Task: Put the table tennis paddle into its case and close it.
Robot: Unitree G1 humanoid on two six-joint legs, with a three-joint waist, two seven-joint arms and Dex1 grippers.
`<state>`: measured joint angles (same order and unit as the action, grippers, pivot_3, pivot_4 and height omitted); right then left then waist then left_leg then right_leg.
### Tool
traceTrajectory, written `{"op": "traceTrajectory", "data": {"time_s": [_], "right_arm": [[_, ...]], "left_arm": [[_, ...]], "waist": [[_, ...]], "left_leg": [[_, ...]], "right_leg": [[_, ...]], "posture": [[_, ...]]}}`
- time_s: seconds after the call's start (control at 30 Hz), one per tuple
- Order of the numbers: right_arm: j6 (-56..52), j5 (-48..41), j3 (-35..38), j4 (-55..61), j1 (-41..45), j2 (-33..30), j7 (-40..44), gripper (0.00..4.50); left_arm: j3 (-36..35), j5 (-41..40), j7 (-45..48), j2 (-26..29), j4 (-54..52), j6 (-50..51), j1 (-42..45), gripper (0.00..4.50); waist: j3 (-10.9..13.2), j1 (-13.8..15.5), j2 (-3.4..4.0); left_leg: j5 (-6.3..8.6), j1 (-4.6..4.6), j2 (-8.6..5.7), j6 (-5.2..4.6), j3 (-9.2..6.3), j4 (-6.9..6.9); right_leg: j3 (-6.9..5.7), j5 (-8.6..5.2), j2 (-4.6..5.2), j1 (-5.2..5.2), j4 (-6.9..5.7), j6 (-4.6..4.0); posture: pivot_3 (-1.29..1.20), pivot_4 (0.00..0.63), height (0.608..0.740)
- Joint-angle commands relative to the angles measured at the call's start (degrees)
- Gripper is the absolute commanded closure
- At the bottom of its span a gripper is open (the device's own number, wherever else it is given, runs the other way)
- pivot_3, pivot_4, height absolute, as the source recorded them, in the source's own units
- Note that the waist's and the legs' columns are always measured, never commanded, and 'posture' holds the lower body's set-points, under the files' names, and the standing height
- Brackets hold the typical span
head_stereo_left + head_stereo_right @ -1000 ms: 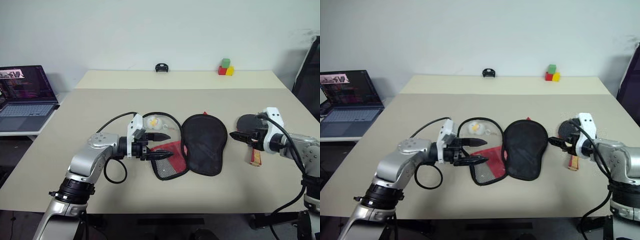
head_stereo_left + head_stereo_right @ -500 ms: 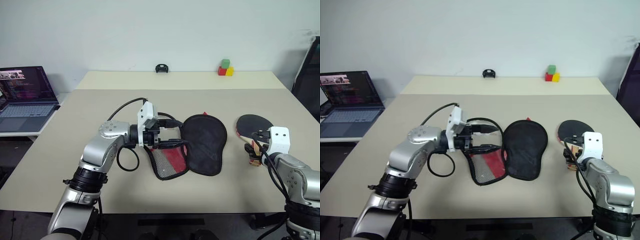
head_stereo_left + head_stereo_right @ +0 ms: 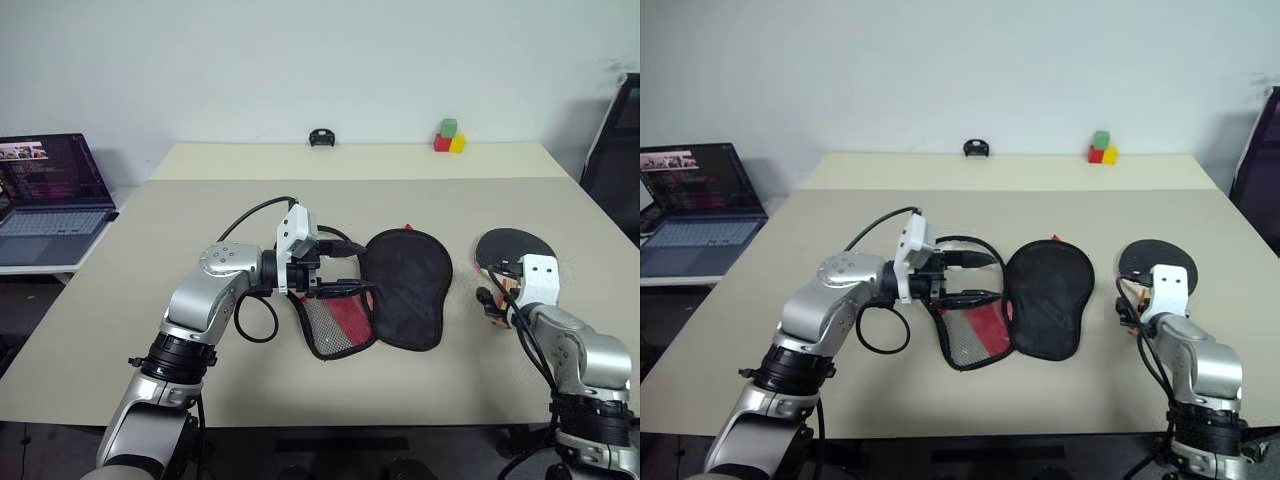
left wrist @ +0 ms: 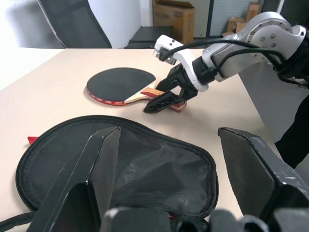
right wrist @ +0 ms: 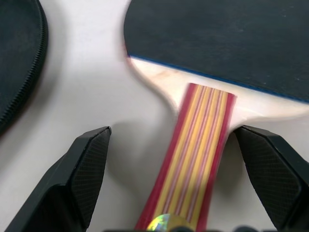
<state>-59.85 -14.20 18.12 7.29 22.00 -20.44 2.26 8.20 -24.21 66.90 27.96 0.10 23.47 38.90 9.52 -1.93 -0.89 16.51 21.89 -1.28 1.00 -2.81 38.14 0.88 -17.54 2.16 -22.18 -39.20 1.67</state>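
Clearly, the paddle (image 3: 512, 248) lay flat on the table (image 3: 200, 215) at about 3 o'clock from the case (image 3: 405, 287), well apart from it, with its round black face toward 12 o'clock and its striped handle toward 6 o'clock. In the head views the handle was mostly hidden behind the right gripper (image 5: 181, 181), so only a sliver of it showed there. The right wrist view gave it plainly: the two black fingers stood wide apart, one on each side of the handle, holding nothing, with bare table between each pad and the wood. Whether a fingertip touched the table could not be told. The left wrist view showed the same, the right gripper tilted down over the handle's end. The case lay open near the table's middle, its black flap spread flat toward 3 o'clock and its red, mesh-pocketed half toward 9 o'clock. The left gripper (image 3: 335, 270) reached in from 9 o'clock, its fingers spread wide and empty above the red half. At the far edge, toward 12 o'clock, sat a small black object (image 3: 321, 136) too small to identify, and coloured blocks (image 3: 449, 136) toward 1 o'clock. A laptop (image 3: 45, 195) at 9 o'clock was cut off by the frame edge.
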Motion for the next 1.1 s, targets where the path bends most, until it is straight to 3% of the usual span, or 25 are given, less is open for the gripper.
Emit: {"op": "traceTrajectory", "data": {"time_s": [0.03,0.1,0.4,0.6,0.83,1.1], "right_arm": [[1.95,1.49,0.10,-3.33,1.70,-0.04,-1.17,0.21],[1.80,1.64,1.12,-4.73,2.18,0.12,-2.07,0.60],[2.68,1.34,4.26,-6.39,3.95,0.89,-5.34,3.40],[3.71,1.32,4.55,-4.83,5.18,0.37,-5.92,3.40],[-1.74,-0.62,4.42,5.42,5.90,0.81,-6.34,3.40],[-18.14,-4.27,3.77,22.68,9.37,8.84,-8.05,3.40]], "left_arm": [[-1.04,-0.14,-0.35,0.61,-1.59,-0.58,0.22,0.95],[-1.30,-0.17,-0.53,0.89,-1.77,-0.47,-0.02,0.95],[-3.47,-0.90,-1.76,3.62,-3.02,0.15,-2.26,0.95],[-5.53,-0.85,-2.45,6.08,-2.30,-0.06,-3.27,0.95],[-8.10,-0.99,-3.27,9.03,-2.26,-0.01,-5.52,0.95],[-10.26,-1.62,-3.54,11.41,-3.11,0.58,-8.06,0.95]], "waist": [[-0.06,-0.12,-0.09],[-0.09,-0.15,-0.14],[-0.12,0.00,-0.20],[-0.11,0.04,-0.18],[0.01,0.02,0.01],[0.02,0.09,0.04]], "left_leg": [[0.00,-0.05,0.00,-0.01,0.00,0.01],[-0.03,-0.12,0.00,-0.06,0.03,0.03],[-0.15,-0.15,-0.02,-0.24,0.04,0.06],[-0.15,-0.10,-0.02,-0.24,0.03,0.05],[-0.16,0.17,0.00,-0.23,0.06,-0.07],[-0.16,0.16,0.03,-0.23,0.03,-0.14]], "right_leg": [[0.01,0.02,0.00,0.04,-0.01,0.02],[0.05,0.13,0.00,0.10,0.00,0.05],[0.03,0.44,0.00,0.19,0.10,0.10],[0.03,0.44,0.00,0.15,0.12,0.10],[0.06,0.42,0.00,-0.17,0.16,0.07],[0.04,0.37,0.00,-0.19,0.19,0.01]], "posture": [[0.00,0.150,0.740],[0.00,0.150,0.740],[0.00,0.150,0.740],[0.00,0.150,0.740],[0.00,0.150,0.740],[0.00,0.150,0.740]]}}
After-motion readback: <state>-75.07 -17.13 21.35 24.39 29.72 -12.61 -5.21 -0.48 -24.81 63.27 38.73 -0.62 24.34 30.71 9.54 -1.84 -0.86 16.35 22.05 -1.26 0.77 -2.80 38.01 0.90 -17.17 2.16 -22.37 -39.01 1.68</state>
